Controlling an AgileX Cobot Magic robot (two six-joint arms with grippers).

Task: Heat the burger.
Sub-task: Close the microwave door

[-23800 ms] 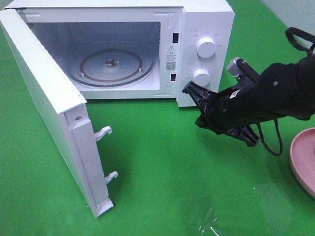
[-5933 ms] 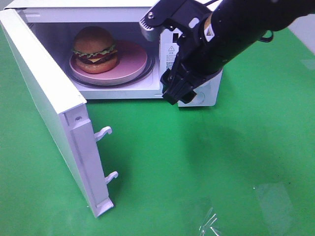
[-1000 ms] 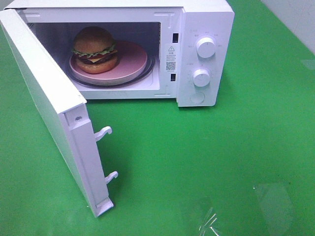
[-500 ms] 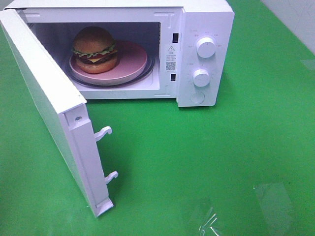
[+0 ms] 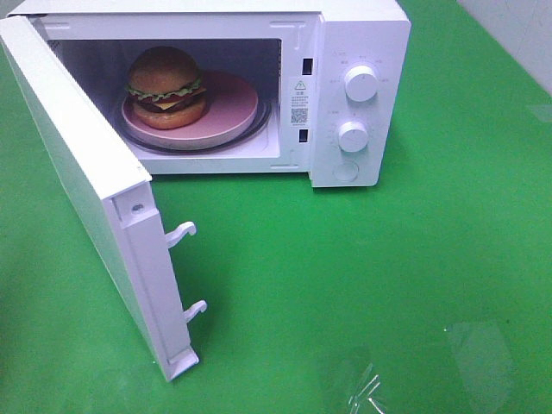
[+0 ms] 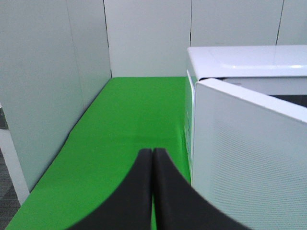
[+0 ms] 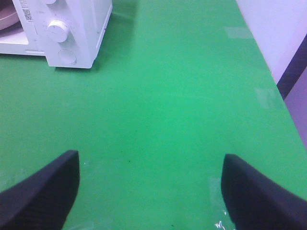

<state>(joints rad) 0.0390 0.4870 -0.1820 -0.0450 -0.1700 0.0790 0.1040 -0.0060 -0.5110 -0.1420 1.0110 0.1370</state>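
Green table [image 5: 414, 285] filled most of the overhead view, cut off at every edge. A wall strip showed only at the upper right corner.

Microwave [image 5: 362, 34] sat upper centre, top edge cropped. Its door [image 5: 78, 190] was swung wide open, running from upper left to bottom left, and it hid the cavity's left side. The left wrist cam saw only the outside of the door [image 6: 249, 158] and the oven's top [image 6: 249, 60]; all but a dark sliver of the cavity was hidden from it. The right wrist cam caught just the control-panel corner [image 7: 81, 28], w/ the rest out of frame.

Pink plate [image 5: 233, 108] lay inside the cavity on the glass turntable, its left rim just clear of the door edge. The right wrist cam showed only a sliver of it [image 7: 9, 19].

The burger [image 5: 166, 86] sat on the plate's left half, inside the oven at upper left of the overhead view. Neither wrist cam showed it.

Both arms were out of the overhead frame, so the grippers showed only in the wrist cams. Left gripper [image 6: 152, 154] had its fingers pressed together w/ nothing between, near the door's outer face but not touching. Right gripper [image 7: 149, 158] had its fingers wide apart over bare table, holding nothing, well apart from the oven.

Two knobs, upper [image 5: 360, 83] and lower [image 5: 353, 136], sat on the panel above a round button [image 5: 345, 171]; the panel print was too small to read. Two latch hooks [image 5: 181, 231] stuck out of the door's edge.
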